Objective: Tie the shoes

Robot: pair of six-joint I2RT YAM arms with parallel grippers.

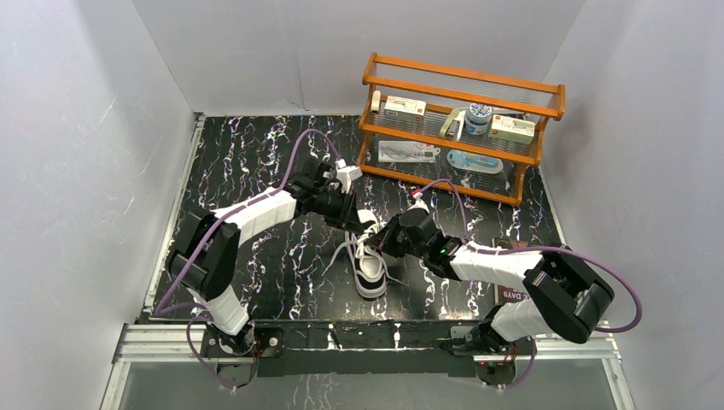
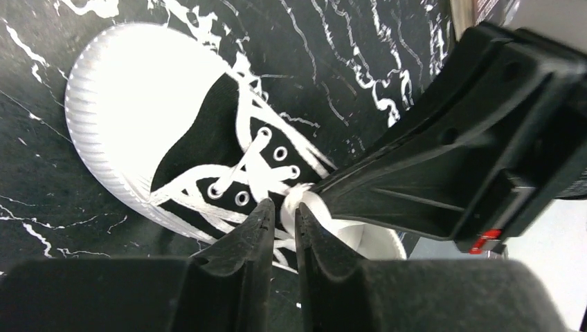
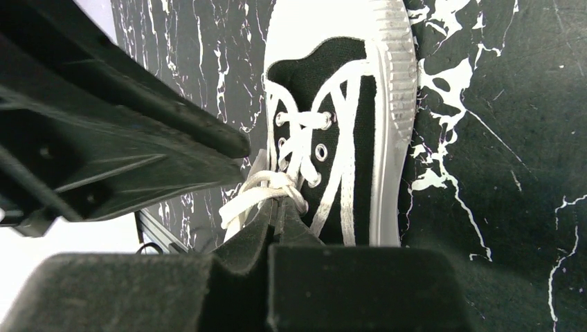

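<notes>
sneaker (image 1: 370,272): upright on the black marbled desk (image 1: 256,273), toe away from the arm bases | left hand (image 2: 280,207): above sneaker's eyelets, fingers a narrow slit apart, tips at the laces (image 3: 266,183) | right hand (image 3: 277,207): above sneaker's tongue, closed, pinching a loop of the laces | wooden rack (image 1: 461,128): behind sneaker, rightward

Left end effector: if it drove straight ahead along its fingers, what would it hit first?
Probably the white laces over the eyelets of the sneaker, directly ahead of the left end effector. The right end effector sits just beside that line. Depth is unclear.
</notes>
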